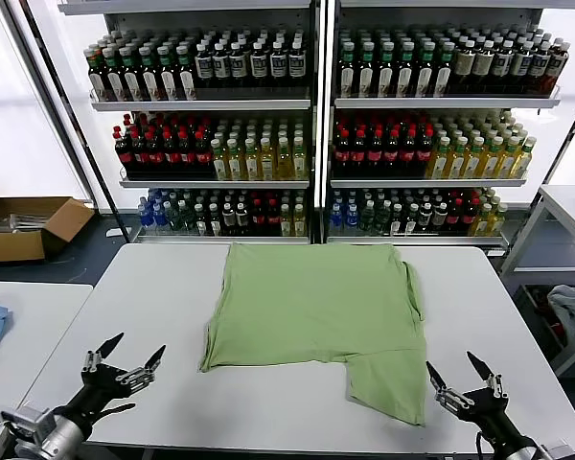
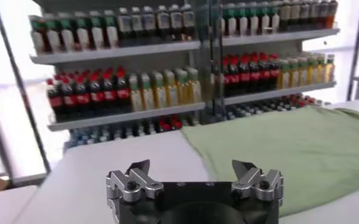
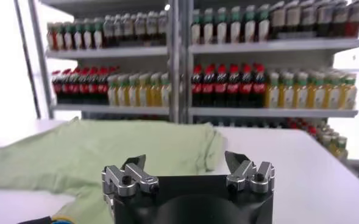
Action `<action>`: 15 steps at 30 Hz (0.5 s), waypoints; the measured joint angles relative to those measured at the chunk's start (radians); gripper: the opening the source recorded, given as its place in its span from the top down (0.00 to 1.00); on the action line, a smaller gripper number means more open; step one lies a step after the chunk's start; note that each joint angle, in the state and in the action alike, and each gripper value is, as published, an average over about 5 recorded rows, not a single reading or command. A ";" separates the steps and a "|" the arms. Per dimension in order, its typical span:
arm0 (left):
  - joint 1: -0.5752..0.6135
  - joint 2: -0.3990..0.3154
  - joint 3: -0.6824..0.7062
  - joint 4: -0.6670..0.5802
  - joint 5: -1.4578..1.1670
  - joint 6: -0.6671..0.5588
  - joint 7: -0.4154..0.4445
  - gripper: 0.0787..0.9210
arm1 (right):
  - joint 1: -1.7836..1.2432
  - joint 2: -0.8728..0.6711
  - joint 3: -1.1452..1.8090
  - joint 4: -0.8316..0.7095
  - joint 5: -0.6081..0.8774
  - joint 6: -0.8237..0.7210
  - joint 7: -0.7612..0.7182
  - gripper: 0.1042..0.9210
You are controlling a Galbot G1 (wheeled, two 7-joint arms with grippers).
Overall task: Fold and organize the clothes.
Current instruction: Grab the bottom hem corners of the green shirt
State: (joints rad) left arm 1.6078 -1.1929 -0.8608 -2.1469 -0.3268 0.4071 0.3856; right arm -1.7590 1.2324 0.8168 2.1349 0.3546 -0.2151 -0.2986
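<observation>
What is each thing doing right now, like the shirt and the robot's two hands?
Shirt: lying flat on the table, partly folded, nothing holding it.
Left gripper: open, empty, near the table's front edge, beside the shirt.
Right gripper: open, empty, by the shirt's front corner.
Cardboard box: open, on the floor.

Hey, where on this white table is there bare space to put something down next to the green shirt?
Bare table lies left of the green shirt, up to the left tool. A narrower strip runs right of the shirt, above the right tool. The front edge between the tools is free. The middle is covered by the shirt.
</observation>
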 measured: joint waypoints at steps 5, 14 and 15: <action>-0.020 0.032 0.059 0.009 -0.001 0.053 -0.031 0.12 | -0.010 -0.012 -0.034 0.016 -0.025 -0.063 0.034 0.12; -0.073 0.059 0.177 0.055 -0.019 0.118 -0.090 0.12 | -0.030 -0.026 -0.076 0.021 -0.057 -0.149 0.080 0.12; -0.081 0.060 0.189 0.063 -0.021 0.122 -0.096 0.12 | -0.031 -0.026 -0.080 0.022 -0.059 -0.155 0.083 0.12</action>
State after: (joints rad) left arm 1.5266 -1.1325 -0.6718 -2.0842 -0.3479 0.5291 0.2899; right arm -1.7905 1.2067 0.7373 2.1567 0.2954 -0.3701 -0.2157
